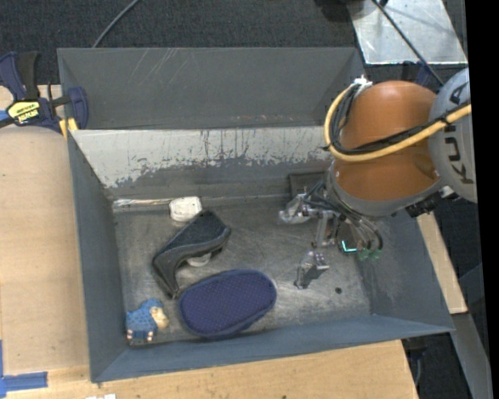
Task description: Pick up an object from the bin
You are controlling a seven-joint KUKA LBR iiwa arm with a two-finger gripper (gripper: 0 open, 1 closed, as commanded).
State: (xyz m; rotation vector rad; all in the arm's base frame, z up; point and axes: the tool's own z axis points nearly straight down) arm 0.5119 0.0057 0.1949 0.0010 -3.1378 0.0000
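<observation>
Blue oval pad [227, 302] near bin wall [243, 352], hand [309, 272] over bare floor [346, 303]

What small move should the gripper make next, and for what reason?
Probably a short shift toward the blue oval pad, the nearest thing. The gripper is over bare floor in the right part of the bin; all the things lie further left in the view.

Grey bin [225, 94], navy pad [227, 301] (mesh-textured), white lump [185, 209], blue-yellow toy [145, 321]
</observation>
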